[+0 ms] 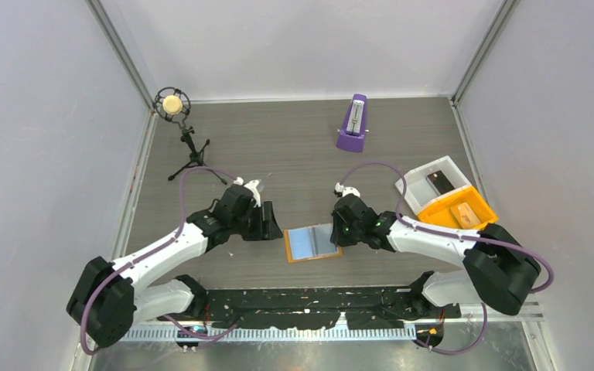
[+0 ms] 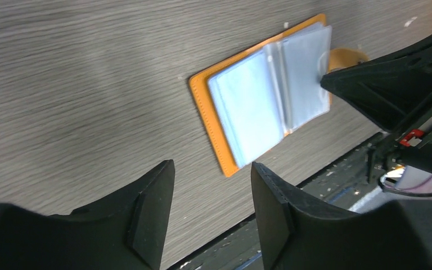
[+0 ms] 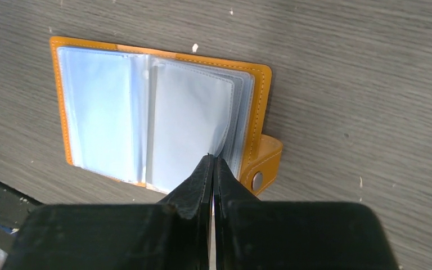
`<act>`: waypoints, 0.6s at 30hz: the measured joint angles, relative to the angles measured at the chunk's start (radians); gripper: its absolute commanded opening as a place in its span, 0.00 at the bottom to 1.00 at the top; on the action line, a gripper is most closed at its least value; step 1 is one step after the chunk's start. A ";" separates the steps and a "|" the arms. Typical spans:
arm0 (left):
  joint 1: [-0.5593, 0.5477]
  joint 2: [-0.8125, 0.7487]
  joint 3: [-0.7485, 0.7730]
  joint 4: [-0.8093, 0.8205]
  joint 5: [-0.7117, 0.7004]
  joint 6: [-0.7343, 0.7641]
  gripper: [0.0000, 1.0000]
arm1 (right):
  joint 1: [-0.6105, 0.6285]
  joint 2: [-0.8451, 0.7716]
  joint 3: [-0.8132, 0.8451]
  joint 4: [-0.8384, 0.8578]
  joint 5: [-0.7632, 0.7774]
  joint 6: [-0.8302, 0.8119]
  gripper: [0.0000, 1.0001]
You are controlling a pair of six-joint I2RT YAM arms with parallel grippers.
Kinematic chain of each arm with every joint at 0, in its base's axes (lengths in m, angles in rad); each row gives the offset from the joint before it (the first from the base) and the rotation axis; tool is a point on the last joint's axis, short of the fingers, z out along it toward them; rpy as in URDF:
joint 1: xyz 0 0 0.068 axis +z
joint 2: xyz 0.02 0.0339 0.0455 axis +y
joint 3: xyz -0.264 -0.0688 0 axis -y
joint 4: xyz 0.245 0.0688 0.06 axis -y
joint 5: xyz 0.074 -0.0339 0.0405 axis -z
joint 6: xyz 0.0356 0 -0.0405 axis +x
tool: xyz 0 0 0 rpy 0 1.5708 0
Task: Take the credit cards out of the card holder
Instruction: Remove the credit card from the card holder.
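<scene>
Right wrist view — right gripper pressed together at the card holder sleeve edge — left gripper spread, standing apart.

**Holder lying open between the two grippers**

The small orange folding card holder is lying open on the grey wood-grain table, near its front edge. The left gripper is sitting just to its left, and the right gripper is at its right-hand sleeves. The purple metronome is standing well behind. The black tripod microphone is standing at the back left. At the right, the orange plastic bin is sitting just before the white plastic bin.

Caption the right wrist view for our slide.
Shut right gripper, tips at the clear sleeves of the open orange card holder.
</scene>
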 measured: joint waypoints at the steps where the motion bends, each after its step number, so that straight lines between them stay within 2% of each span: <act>1: 0.000 0.011 -0.001 0.018 0.013 -0.003 0.53 | 0.000 -0.014 -0.005 -0.008 0.000 0.002 0.05; 5: 0.000 0.066 -0.008 0.101 0.073 -0.020 0.52 | 0.000 -0.083 -0.014 0.001 -0.031 0.014 0.05; 11: 0.000 0.136 -0.031 0.171 0.126 -0.034 0.51 | 0.000 -0.098 -0.014 0.065 -0.110 0.043 0.06; 18: 0.000 0.151 -0.047 0.197 0.148 -0.037 0.52 | 0.006 -0.050 -0.014 0.183 -0.210 0.095 0.23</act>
